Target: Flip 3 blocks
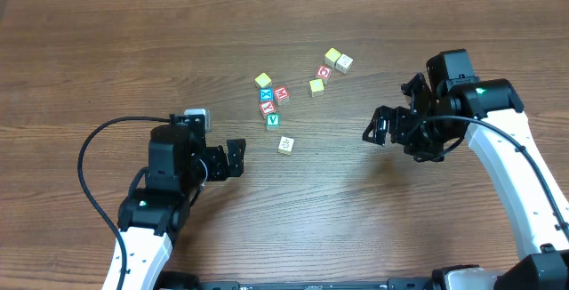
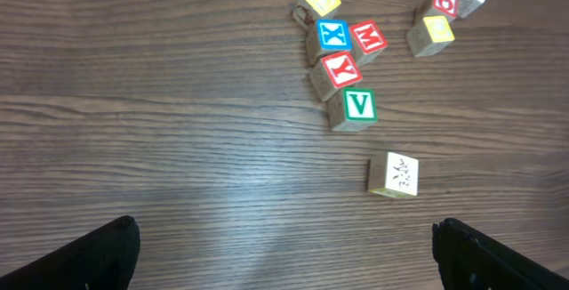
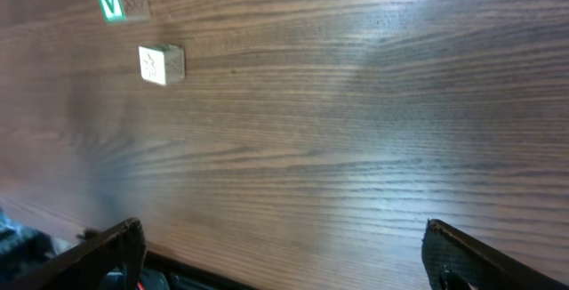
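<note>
My left gripper (image 1: pixel 235 158) spread wide and empty over the table (image 1: pixel 107 50), my right gripper (image 1: pixel 377 130) also spread wide, holding nothing, green V block (image 1: pixel 272 120) and cream block (image 1: pixel 285 144) between them near the table's middle, a little apart, pale yellow block (image 1: pixel 316 86) more toward the far edge
</note>
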Controlling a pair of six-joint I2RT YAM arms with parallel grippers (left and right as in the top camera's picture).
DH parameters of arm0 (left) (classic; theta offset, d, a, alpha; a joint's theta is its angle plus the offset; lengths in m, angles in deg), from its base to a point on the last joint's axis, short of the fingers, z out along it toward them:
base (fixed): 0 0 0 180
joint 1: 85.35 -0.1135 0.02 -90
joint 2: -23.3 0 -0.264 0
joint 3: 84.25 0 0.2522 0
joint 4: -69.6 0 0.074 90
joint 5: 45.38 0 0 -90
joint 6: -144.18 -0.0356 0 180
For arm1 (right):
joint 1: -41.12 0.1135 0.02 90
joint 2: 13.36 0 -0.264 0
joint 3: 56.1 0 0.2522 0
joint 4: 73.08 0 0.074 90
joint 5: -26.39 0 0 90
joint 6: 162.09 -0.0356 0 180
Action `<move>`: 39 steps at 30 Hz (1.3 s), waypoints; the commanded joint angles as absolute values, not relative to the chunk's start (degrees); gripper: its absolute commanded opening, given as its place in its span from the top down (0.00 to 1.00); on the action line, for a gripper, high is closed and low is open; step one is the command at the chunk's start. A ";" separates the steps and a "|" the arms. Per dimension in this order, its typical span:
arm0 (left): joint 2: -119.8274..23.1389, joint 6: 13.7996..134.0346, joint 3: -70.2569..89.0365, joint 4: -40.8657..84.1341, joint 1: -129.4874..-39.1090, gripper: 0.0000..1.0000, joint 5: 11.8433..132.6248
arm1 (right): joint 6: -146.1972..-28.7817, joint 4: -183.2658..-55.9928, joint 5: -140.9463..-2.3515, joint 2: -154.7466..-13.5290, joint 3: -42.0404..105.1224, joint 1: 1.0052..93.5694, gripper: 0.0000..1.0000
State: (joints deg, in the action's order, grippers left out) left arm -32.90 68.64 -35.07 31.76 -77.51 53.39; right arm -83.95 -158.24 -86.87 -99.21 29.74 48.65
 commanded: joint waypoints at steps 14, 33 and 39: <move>-12.47 70.85 -28.20 27.83 -77.71 0.00 57.00 | -77.30 -157.63 -84.66 -96.69 31.03 48.54 0.00; -9.58 67.44 -25.23 18.19 -77.73 0.00 50.60 | -77.37 -158.46 -81.19 -84.59 31.03 48.54 0.00; -9.58 67.46 -25.32 16.25 -77.73 0.00 48.65 | -77.37 -158.37 -81.21 -84.85 31.03 48.54 0.00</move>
State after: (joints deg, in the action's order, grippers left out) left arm -10.17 68.64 -26.56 16.42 -77.51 51.19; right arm -78.03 -158.52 -81.56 -84.94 29.78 48.65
